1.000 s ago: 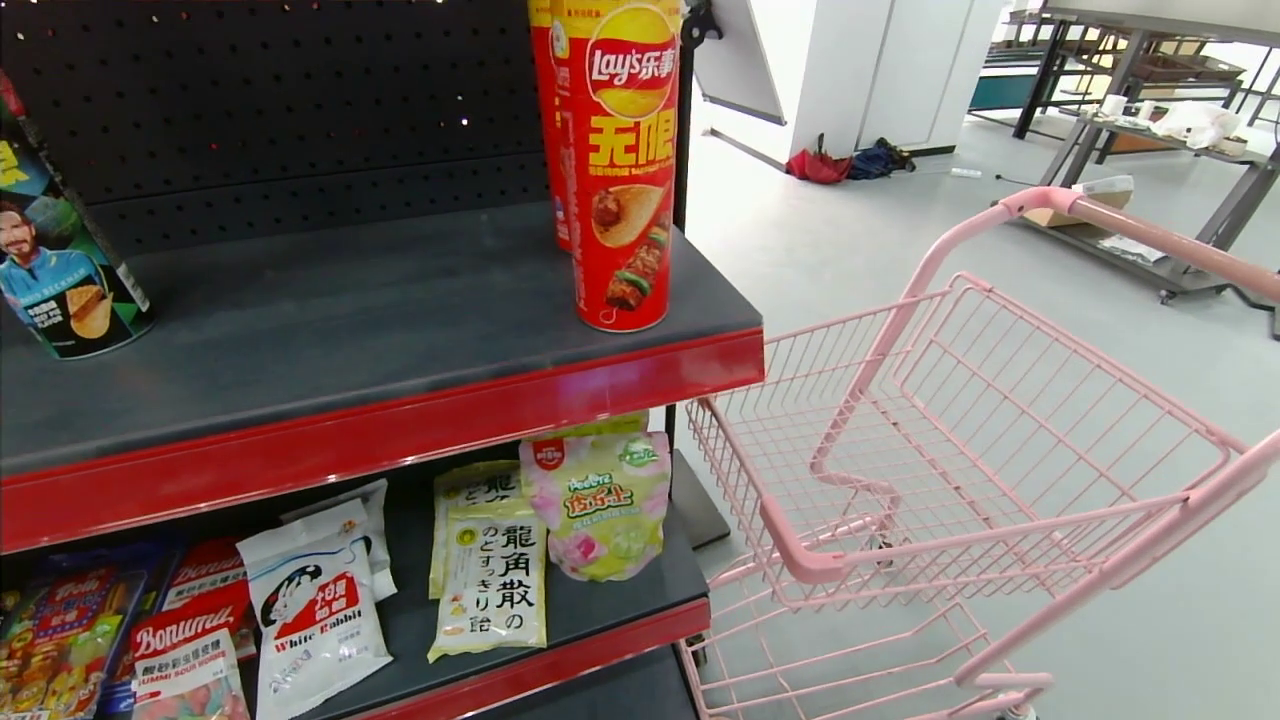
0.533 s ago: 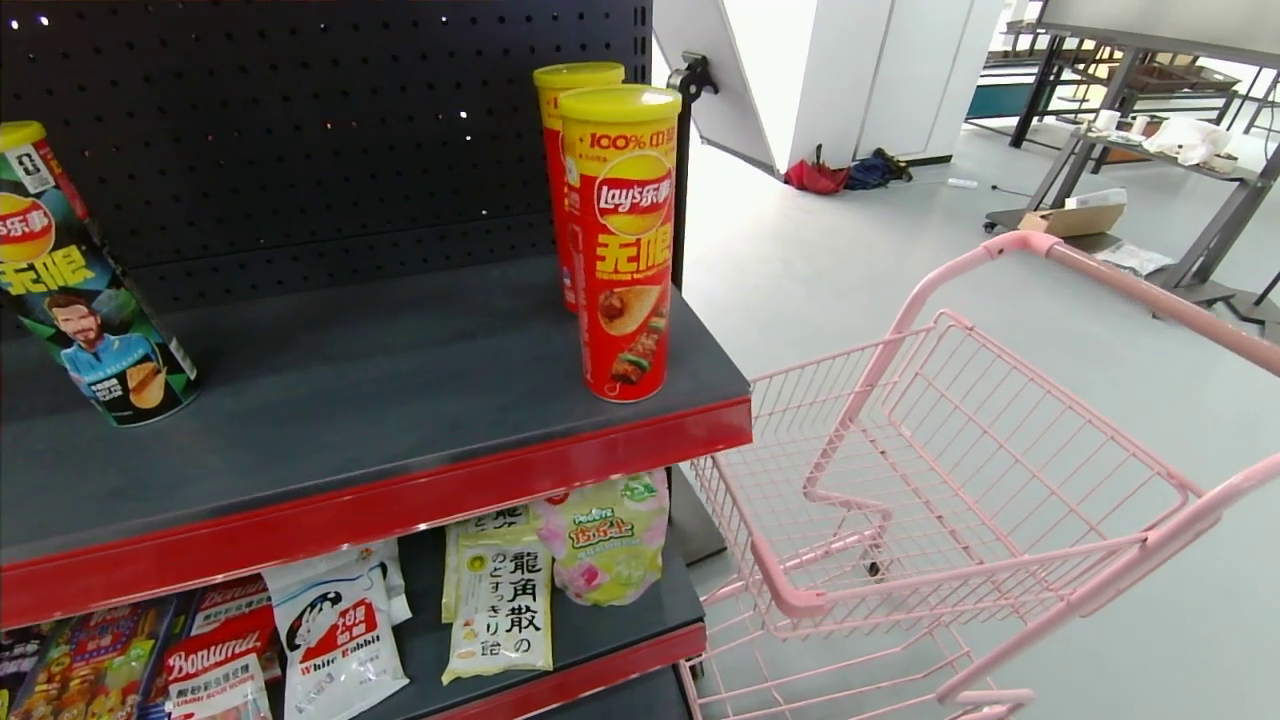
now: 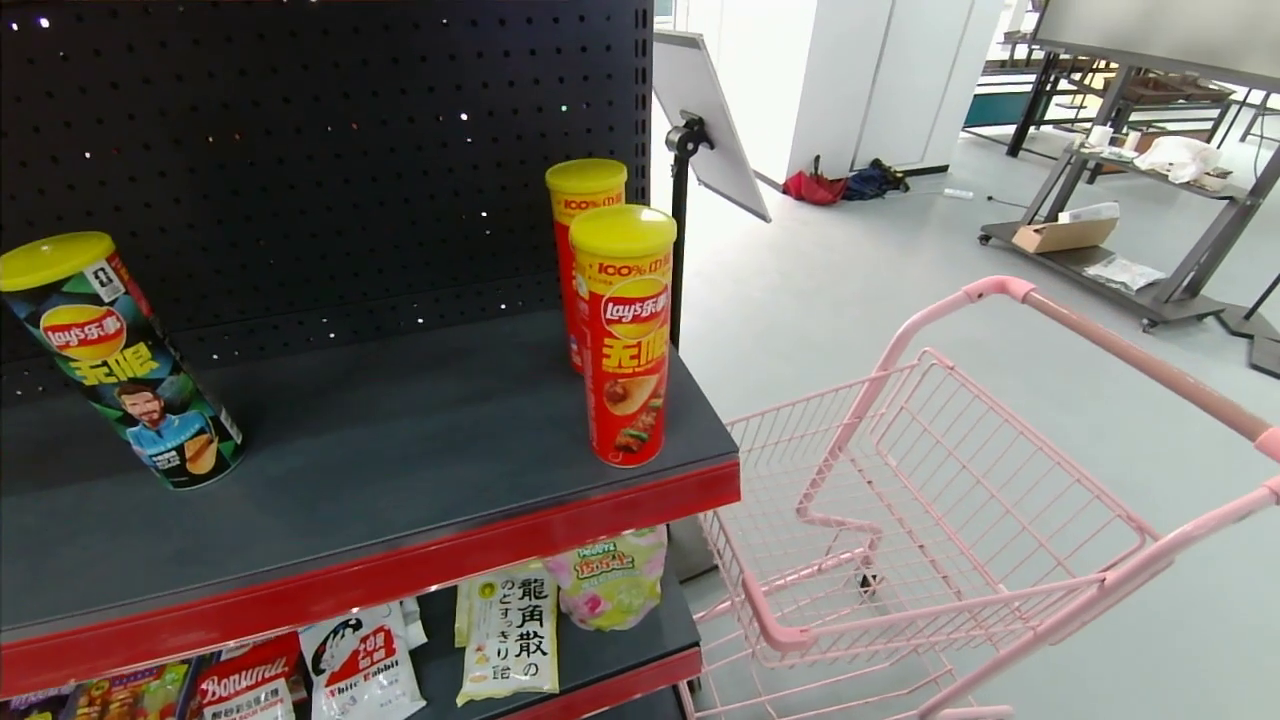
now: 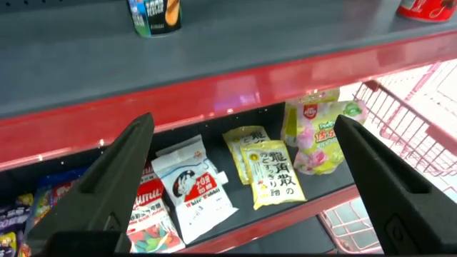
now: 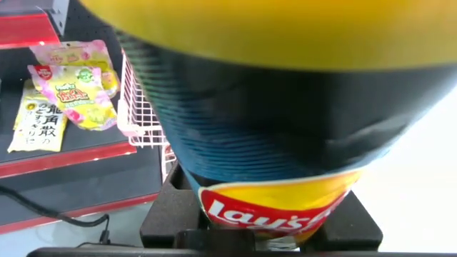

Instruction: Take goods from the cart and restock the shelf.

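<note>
**One can in the right gripper, left gripper bare in front of the shelves**

The upper shelf (image 3: pixel 400 470) is the dark board with the red front lip. A green chip can (image 3: pixel 120 360) stands towards its left end. At its right end stand two red chip cans, the front one (image 3: pixel 625 335) near the lip and the rear one (image 3: pixel 582 225) just behind it, close together. All three have yellow lids and are upright.

The pink cart (image 3: pixel 940 480) is parked just off the upper shelf's right end, with its wire basket lower than the board.

Under the upper shelf, on the next board down, flat packets stand propped up, facing out: a white candy bag (image 3: pixel 365 665), a yellow lozenge packet (image 3: pixel 507 630) and a pink-and-green pouch (image 3: pixel 612 590).

The left gripper (image 4: pixel 243 185) hangs out in front of the upper shelf and about level with its red lip. Its two black fingers (image 4: pixel 107 193) are spread wide with nothing between them.

The right wrist camera looks straight down the side of a dark chip can (image 5: pixel 235 128) with a yellow lid. It is off the ground, about level with the upper shelf and near its cart end. It appears to be clamped in the right gripper (image 5: pixel 271 178), though the can hides the contact itself.
</note>
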